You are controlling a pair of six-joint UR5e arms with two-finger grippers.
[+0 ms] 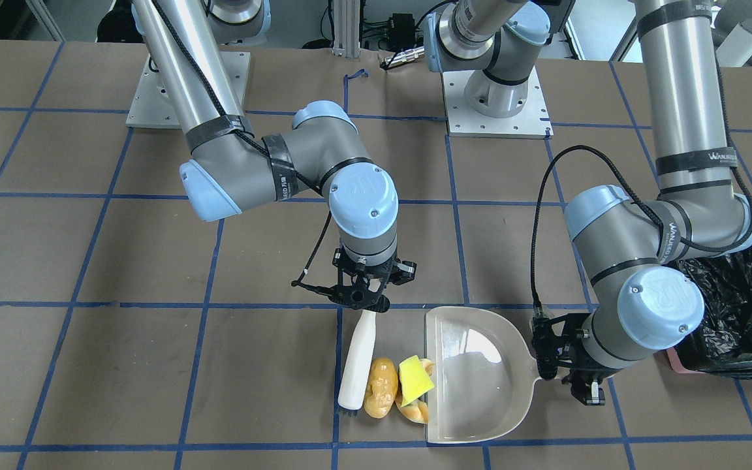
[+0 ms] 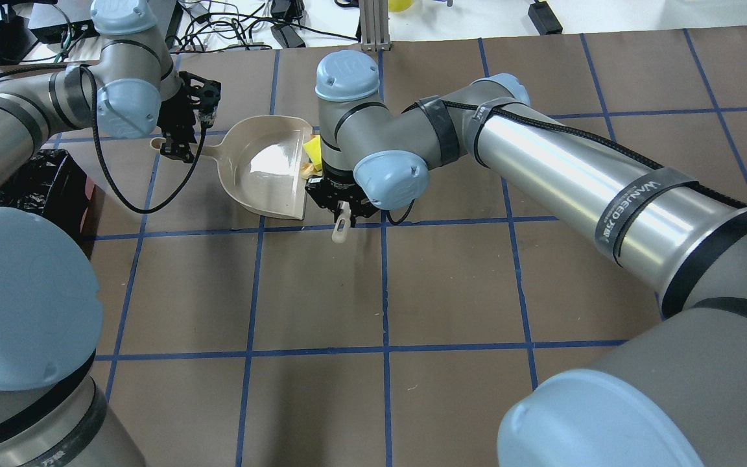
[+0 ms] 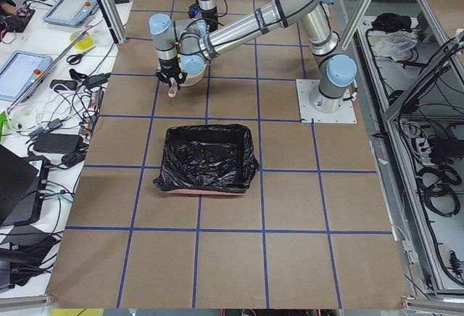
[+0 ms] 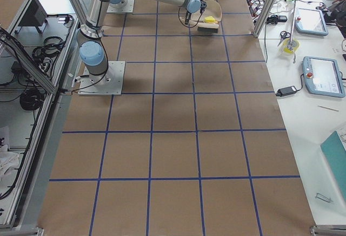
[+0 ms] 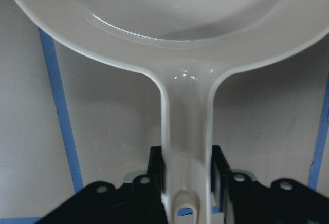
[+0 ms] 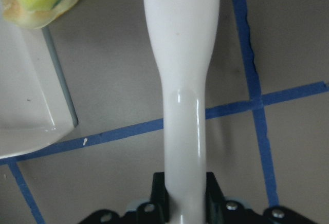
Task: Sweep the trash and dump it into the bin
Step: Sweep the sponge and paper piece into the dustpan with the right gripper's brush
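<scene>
Right pincer (image 1: 365, 301): clamped on the handle of the white plastic brush (image 1: 358, 365). The brush lies along the brown gridded counter (image 1: 154, 365), head pointing away from the robot.

Touching the brush: golden-brown potato-shaped lump (image 1: 380, 386). Next, a yellow-green wedge (image 1: 414, 379) sits on a tan curled bread-like piece (image 1: 415, 411), both right at the open lip of the beige plastic dustpan (image 1: 480, 391). Pan is empty.

Left pincer (image 1: 549, 356): closed on the pan's thin handle.

Far right: rectangular bin lined with a crinkly black plastic bag (image 1: 741, 313), just beside the left arm's elbow.

Risks as I see them:
- The lump looks rollable. If the push isn't square, it probably slips round the brush end instead of going in.
- The wedge is stacked loose and may tip off short of the lip.
- If the lip isn't flat on the counter, the bread piece jams under it.
- The handle grip is narrow, so a hard push could pivot the pan.
- On the dump, the elbow could snag the bag.

Can't make out:
- Bristles are mostly hidden under the brush head.
- How many bread pieces sit under the wedge.
- Whether the lip touches the counter.
- The bin is cut off by the frame edge and blocked by the arm.
- From overhead, the right wrist covers most of the trash.
</scene>
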